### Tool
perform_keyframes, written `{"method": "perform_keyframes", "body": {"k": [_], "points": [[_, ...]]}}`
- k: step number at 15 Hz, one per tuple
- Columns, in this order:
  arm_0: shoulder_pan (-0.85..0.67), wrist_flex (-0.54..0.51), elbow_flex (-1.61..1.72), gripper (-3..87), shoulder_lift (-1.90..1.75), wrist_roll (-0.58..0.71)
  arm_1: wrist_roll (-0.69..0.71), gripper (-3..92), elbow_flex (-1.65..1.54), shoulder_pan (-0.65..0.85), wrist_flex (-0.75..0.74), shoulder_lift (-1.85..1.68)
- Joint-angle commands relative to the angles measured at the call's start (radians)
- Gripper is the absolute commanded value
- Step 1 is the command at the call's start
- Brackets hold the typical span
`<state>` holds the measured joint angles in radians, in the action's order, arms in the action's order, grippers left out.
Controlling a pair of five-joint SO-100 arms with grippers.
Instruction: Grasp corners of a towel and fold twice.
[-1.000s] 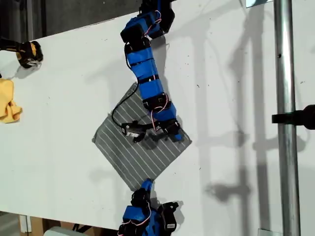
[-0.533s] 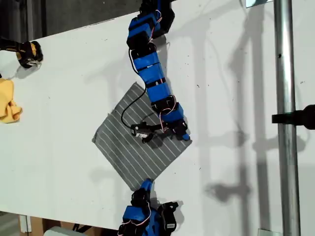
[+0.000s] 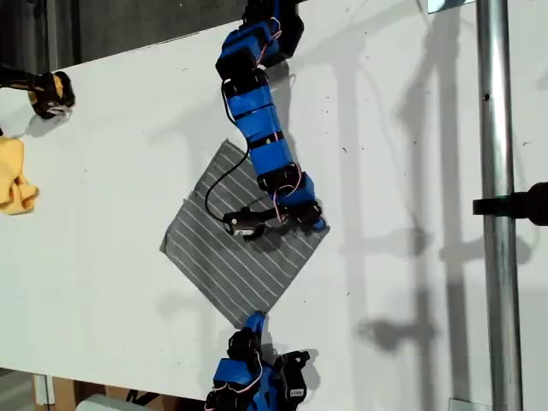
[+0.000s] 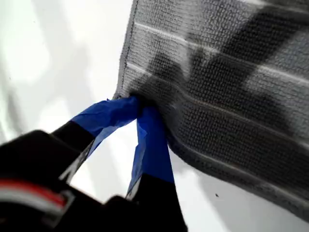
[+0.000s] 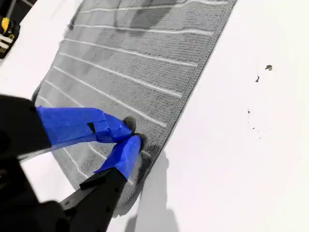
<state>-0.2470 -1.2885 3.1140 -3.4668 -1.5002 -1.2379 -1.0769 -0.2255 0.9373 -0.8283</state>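
So the grey striped towel is lying flat on the white desk, turned like a diamond in the exterior view, and you've got it by two of its corners.

Your first hand comes down from the arm at the top of the exterior view. Its blue-taped fingers are pinched together on the corner at that view's right, and you can see the cloth bunching a little where they meet.

Your second hand reaches up from the bottom edge of the exterior view. It's clamped on the bottom corner, with the tips biting just inside the hem – the rest of the towel spreads out flat beyond it.

The other two corners are lying loose on the desk. The first arm's shadow and a black cable cross the upper half of the cloth.

Off at the exterior view's left there's a small yellow cloth, well apart from the towel – and a metal pole stands at the right
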Motion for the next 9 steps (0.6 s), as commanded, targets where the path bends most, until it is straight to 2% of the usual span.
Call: {"method": "perform_keyframes", "body": {"k": [1,4,9], "points": [[-0.003,-0.003,0.006,0.4,-0.005,-0.011,-0.011,-0.2,-0.063,0.020,0.083,-0.112],[-0.003,-0.003,0.006,0.4,-0.005,-0.011,-0.025,-0.2,-0.141,0.020,0.155,-0.186],[-0.009,-0.003,0.006,0.6,-0.005,-0.006,-0.003,-0.2,-0.075,0.031,0.247,-0.327]]}}
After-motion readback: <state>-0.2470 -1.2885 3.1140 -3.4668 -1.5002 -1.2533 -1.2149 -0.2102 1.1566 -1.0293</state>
